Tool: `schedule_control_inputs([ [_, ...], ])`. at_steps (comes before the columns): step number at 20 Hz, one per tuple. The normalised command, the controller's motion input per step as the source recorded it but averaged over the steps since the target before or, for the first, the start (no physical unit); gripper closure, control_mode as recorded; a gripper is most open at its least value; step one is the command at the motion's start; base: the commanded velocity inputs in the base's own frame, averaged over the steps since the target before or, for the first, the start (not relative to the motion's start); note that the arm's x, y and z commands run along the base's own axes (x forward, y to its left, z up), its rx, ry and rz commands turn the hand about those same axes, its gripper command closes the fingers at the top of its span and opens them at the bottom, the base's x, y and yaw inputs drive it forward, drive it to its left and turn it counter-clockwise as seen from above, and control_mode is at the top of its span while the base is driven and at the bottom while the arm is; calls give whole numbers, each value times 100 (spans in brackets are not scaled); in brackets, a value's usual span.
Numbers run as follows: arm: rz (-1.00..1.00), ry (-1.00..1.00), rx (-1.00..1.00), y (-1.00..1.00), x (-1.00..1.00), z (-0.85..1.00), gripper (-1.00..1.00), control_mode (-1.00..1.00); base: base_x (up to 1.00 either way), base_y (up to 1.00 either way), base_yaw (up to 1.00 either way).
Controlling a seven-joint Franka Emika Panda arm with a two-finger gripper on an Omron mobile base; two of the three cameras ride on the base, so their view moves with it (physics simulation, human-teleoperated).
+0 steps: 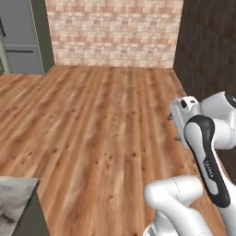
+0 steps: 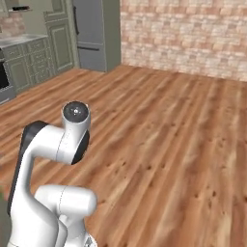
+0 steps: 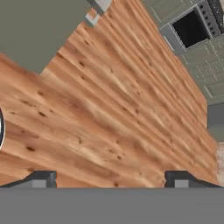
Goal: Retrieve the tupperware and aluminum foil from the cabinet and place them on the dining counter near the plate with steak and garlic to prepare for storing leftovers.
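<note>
— Jaws (image 3: 109, 181) stand wide with nothing between them, only wood floor (image 3: 109, 113) beneath.

— Where do we find the tub and foil?

— We can't tell; green kitchen units (image 2: 34, 62) lie across the floor, a marbled surface (image 1: 14, 203) corner beside us. Our arm (image 1: 207, 152) is folded close over the base.

Wooden floor (image 2: 164, 140); brick wall (image 2: 188, 34) behind it; grey fridge (image 2: 94, 34) left of wall; low green cabinets (image 2: 34, 65) left of fridge.
</note>
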Motion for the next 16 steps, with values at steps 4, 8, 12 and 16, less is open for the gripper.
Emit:
schedule_control_inputs([
  [4,0,0,0,0,0,0,-100,100,100,-14,24],
  [8,0,0,0,0,0,0,-100,100,100,-12,33],
  [12,0,0,0,0,0,0,-100,100,100,-14,36],
  [16,0,0,0,0,0,0,-100,100,100,-24,38],
])
